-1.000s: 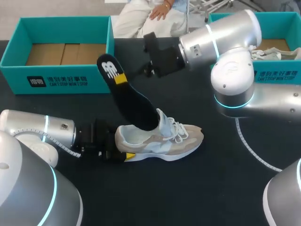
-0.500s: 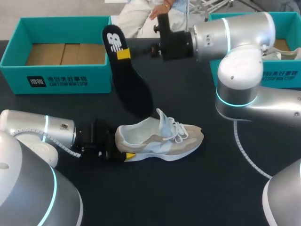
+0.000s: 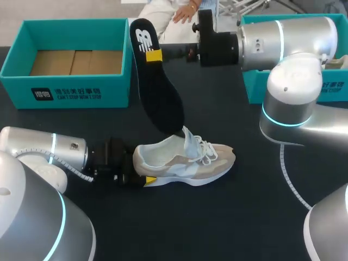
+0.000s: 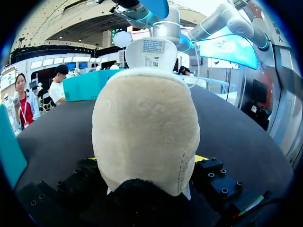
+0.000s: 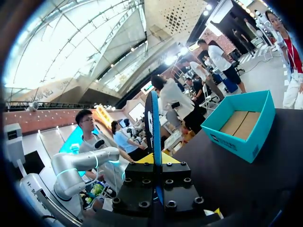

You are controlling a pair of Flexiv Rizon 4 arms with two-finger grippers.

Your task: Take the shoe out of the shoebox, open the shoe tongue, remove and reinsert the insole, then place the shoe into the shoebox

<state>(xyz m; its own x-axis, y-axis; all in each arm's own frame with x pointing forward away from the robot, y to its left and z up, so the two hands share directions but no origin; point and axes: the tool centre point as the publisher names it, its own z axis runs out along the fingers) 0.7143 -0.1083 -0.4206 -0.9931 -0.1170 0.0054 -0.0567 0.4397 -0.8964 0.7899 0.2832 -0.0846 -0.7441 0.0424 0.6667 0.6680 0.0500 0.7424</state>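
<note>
Insole held aloft, toe end hanging just above the mouth of the shoe
My right fingers clamp the insole's heel end, and its long axis slopes down from them toward the shoe. My left fingers pinch the shoe's heel on the bench, toe pointing away from them. Reinserting looks like the right arm's job.

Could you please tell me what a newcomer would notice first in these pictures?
The long black insole stands out first, raised steeply above the table in the right gripper, its lower end just at the shoe's opening. Below it the beige shoe stands on the black table, its heel clamped by the left gripper.
</note>
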